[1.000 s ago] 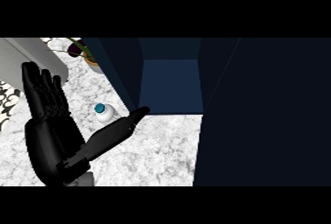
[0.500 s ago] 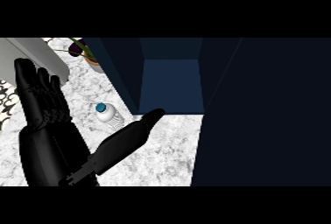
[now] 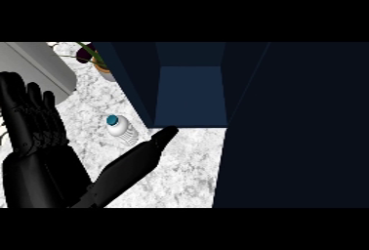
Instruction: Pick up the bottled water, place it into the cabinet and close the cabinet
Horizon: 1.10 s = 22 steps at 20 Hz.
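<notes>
Head view, bottled water (image 3: 121,130), cabinet (image 3: 192,96) cut off

The left robot hand (image 3: 32,124) rests open at 9 o'clock, fingers up. Its thumb stretches toward 1 o'clock.

The counter (image 3: 180,171) carries one bottled water (image 3: 121,130) and, at its back left corner, one potted plant (image 3: 99,59) and one grey block (image 3: 36,66). One cabinet (image 3: 191,93). One hand: left hand (image 3: 32,127).
</notes>
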Available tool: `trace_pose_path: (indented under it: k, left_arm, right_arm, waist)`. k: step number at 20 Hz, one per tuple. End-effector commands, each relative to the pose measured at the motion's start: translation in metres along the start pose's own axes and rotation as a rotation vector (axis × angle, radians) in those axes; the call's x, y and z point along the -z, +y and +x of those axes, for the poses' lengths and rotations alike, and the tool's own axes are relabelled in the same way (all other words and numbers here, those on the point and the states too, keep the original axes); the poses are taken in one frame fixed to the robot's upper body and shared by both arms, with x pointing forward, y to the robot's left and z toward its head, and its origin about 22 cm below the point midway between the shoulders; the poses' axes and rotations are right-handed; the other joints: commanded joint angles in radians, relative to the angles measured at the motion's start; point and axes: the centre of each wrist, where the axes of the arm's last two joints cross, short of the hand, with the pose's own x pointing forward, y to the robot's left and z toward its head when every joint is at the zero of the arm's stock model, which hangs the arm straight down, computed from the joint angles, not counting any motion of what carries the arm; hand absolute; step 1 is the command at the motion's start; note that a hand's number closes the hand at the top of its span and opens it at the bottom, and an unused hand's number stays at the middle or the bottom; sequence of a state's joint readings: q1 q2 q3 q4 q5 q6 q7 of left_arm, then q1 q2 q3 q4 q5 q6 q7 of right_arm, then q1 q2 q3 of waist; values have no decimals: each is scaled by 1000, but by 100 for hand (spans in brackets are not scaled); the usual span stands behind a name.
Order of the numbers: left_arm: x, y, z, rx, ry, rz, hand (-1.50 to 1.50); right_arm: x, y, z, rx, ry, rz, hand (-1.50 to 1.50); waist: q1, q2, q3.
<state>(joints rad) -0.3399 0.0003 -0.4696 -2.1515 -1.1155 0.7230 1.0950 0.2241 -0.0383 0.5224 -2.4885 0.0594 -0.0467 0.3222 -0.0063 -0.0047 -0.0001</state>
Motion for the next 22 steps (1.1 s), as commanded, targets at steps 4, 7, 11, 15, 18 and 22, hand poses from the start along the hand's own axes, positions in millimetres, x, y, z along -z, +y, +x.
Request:
trace_pose_path:
  k: [4, 7, 11, 15, 18, 22]
  left_arm:
    - [10, -14, -12, 14, 99, 14, -150]
    - [-1, -7, -33, 42, 112, 6, -150]
    - [25, -1, -34, 73, 144, 3, -150]
    - [41, 3, -51, 74, 144, 3, -150]
    - [22, -11, -82, 79, 154, 36, -150]
    - [34, 10, -102, 95, 164, 44, -150]
  right_arm:
    - [-15, -3, 29, -83, -51, -19, -150]
    - [-13, 6, 18, -75, -42, -22, -150]
    - [-18, 6, 27, -98, -64, -20, -150]
    - [-14, 0, 18, -105, -35, -16, -150]
    - [-15, 11, 15, -94, -54, -15, -150]
    - [-7, 11, 23, -87, -52, -14, -150]
  waist:
    - [-8, 2, 0]
    - [-5, 2, -1]
    - [-10, 1, -1]
    - [-7, 4, 0]
    - [-11, 3, -1]
    - [-1, 4, -2]
